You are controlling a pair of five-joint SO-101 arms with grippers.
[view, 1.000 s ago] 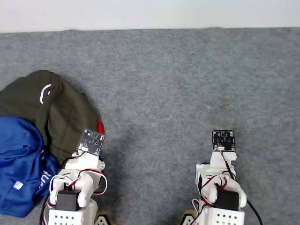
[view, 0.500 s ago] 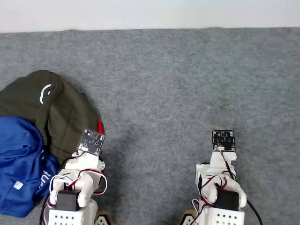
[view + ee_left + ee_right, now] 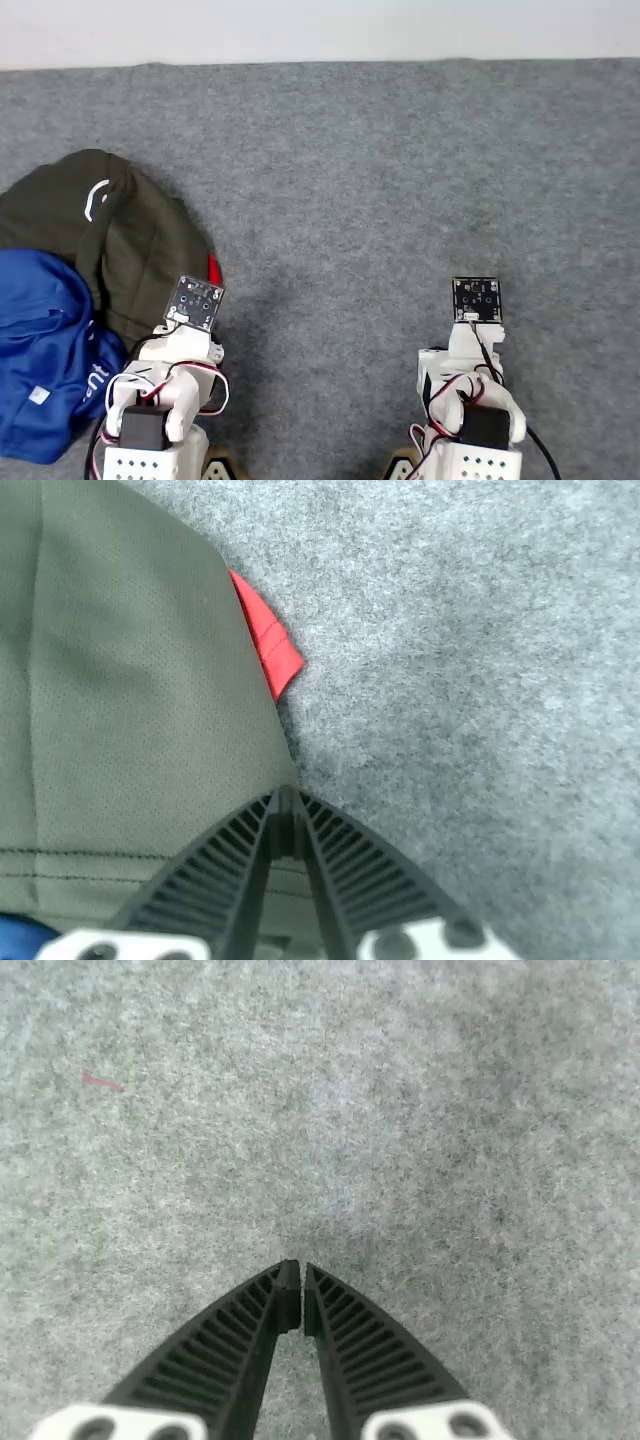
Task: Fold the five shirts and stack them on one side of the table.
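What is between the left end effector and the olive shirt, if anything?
Nothing visible. The shut left end effector is right over the edge of the olive shirt. A red shirt corner sticks out from under it, onto the grey mat.

Looks like a robotics lab. Grey felt covers the worktop (image 3: 380,160); the left arm (image 3: 165,395) and right arm (image 3: 470,395) show bare wiring.

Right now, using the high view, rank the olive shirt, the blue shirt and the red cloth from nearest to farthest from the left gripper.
1. olive shirt: on the table's left side; the left gripper sits over its edge.
2. red cloth: peeking out from under the olive shirt's edge, just ahead of the gripper.
3. blue shirt: far left, lying partly over the olive shirt.
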